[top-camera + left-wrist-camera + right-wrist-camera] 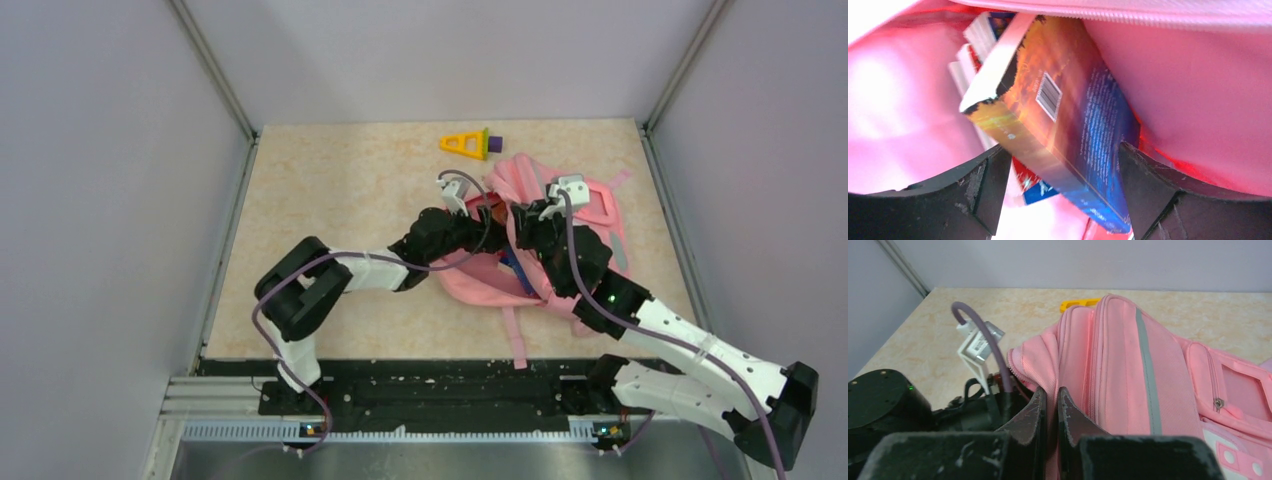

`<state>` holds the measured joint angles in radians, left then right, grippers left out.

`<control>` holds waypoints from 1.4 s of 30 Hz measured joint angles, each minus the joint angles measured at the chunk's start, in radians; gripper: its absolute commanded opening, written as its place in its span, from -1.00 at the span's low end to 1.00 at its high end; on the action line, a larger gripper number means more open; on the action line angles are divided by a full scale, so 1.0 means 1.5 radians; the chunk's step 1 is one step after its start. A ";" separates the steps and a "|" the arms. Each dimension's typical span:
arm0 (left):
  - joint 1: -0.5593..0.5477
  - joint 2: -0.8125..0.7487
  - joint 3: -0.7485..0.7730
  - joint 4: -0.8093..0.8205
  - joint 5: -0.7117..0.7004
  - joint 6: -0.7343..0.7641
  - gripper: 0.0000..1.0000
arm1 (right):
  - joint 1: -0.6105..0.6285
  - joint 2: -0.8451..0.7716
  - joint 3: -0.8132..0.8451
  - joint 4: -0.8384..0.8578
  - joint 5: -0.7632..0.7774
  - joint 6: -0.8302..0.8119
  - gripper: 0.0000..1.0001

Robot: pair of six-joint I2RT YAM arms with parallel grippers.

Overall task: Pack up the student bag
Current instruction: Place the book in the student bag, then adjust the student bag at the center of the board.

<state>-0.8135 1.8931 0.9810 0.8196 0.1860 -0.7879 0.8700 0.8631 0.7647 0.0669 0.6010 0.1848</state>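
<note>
Left gripper [1063, 167], jaws spread, reaches inside student bag [1128, 370], flanking paperback book [1063, 100], apparently freeing it to settle among other books [979, 35]. Bag lies right of centre on bench [350, 190]. Right gripper [1051, 410] pinches bag's zip edge, holding mouth open.

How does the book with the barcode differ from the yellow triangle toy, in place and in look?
The book lies inside the backpack, tilted on other books; the yellow toy lies outside it, on the table. The book is a solid block with an orange and blue cover; the toy is an open triangle with a purple end. The book sits between the open jaws of the left arm; the toy has none near it. Neither is gripped.
</note>
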 measured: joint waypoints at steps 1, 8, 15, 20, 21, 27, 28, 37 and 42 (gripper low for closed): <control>0.000 -0.020 -0.012 -0.017 -0.009 0.014 0.66 | 0.000 -0.001 0.000 0.000 0.001 0.000 -1.00; 0.003 -0.213 -0.087 -0.184 -0.089 0.122 0.78 | 0.000 -0.017 -0.005 0.000 0.013 -0.006 -1.00; 0.037 -0.335 -0.093 -0.372 -0.212 0.185 0.89 | 0.000 -0.021 -0.009 0.000 0.011 -0.019 -1.00; 0.134 -0.319 -0.094 -0.428 -0.200 0.195 0.89 | 0.000 -0.021 -0.009 -0.006 -0.001 -0.024 -1.00; 0.152 -0.310 -0.094 -0.426 -0.187 0.195 0.89 | 0.000 -0.021 -0.009 -0.006 -0.002 -0.024 -1.00; 0.250 -0.241 -0.102 -0.401 -0.042 0.176 0.90 | 0.000 -0.021 -0.009 -0.017 -0.015 -0.024 -1.00; 0.252 -0.229 -0.101 -0.394 -0.023 0.176 0.91 | 0.000 -0.021 -0.009 -0.017 -0.016 -0.024 -1.00; 0.243 -0.115 -0.052 -0.407 0.035 0.185 -0.11 | 0.000 -0.021 -0.012 -0.020 -0.026 -0.023 -1.00; 0.231 -0.113 -0.055 -0.378 0.067 0.177 -0.91 | 0.000 -0.021 -0.012 -0.026 -0.034 -0.024 -1.00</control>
<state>-0.4667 1.7233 0.8978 0.2520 0.2859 -0.5220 0.8703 0.8310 0.7460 0.0280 0.5503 0.1490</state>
